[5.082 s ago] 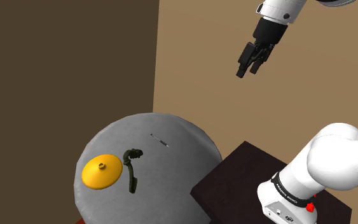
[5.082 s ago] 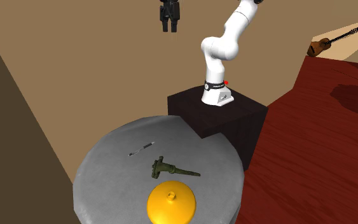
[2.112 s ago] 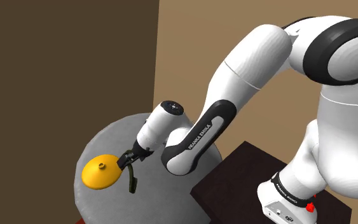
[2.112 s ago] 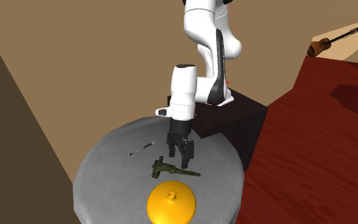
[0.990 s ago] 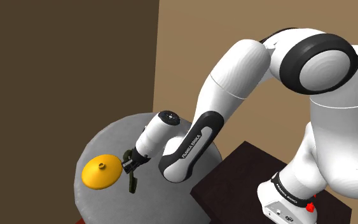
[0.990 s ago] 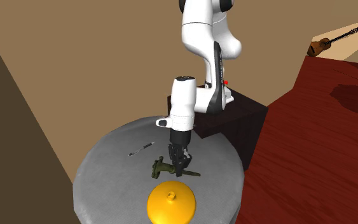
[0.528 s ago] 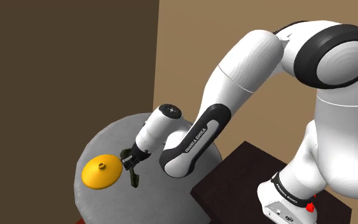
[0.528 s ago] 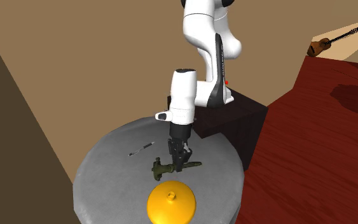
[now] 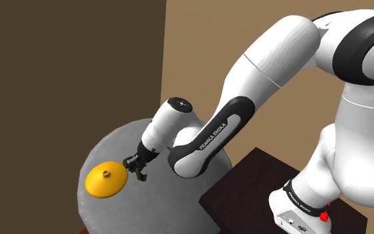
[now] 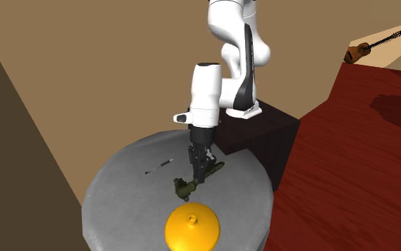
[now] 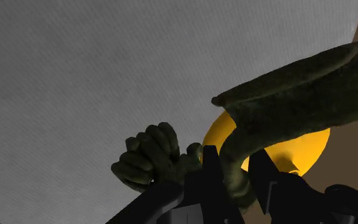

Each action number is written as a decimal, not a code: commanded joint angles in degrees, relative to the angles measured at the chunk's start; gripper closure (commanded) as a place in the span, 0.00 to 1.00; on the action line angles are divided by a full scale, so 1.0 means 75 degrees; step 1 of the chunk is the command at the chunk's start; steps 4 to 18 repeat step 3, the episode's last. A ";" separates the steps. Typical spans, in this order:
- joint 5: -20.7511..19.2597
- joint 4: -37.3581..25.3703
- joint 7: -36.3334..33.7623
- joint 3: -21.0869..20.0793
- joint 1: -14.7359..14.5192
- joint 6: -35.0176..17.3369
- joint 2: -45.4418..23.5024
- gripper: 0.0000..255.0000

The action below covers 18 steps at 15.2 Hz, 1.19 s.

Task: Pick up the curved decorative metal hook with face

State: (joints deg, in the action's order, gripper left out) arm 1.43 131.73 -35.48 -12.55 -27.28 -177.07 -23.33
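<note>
The dark green curved hook (image 10: 191, 182) hangs tilted just above the round grey table (image 10: 127, 200), one end up and its knobbly end down. My gripper (image 10: 199, 173) is shut on the hook's shaft. In the shoulder view the gripper (image 9: 137, 166) holds the hook (image 9: 141, 175) beside the orange dome. In the wrist view the two black fingers (image 11: 212, 172) clasp the hook's shaft (image 11: 292, 89), with its lumpy end (image 11: 149, 159) beside them.
An orange dome-shaped lid (image 10: 191, 227) lies on the table near the hook. A thin dark pin (image 10: 158, 167) lies farther back on the table. The dark stand box (image 10: 263, 132) adjoins the table, and a red-brown surface (image 10: 348, 178) lies at the second exterior view's right.
The gripper has risen with the hook in it. The hook has left the table and tipped from lying flat to hanging tilted.
</note>
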 commanded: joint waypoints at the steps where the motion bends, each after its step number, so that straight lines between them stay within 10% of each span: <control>1: 0.0033 0.0013 0.0023 -0.0077 0.0079 0.0179 0.0190 1.00; 18: 0.0037 0.0016 0.0025 -0.0082 0.0083 0.0192 0.0205 1.00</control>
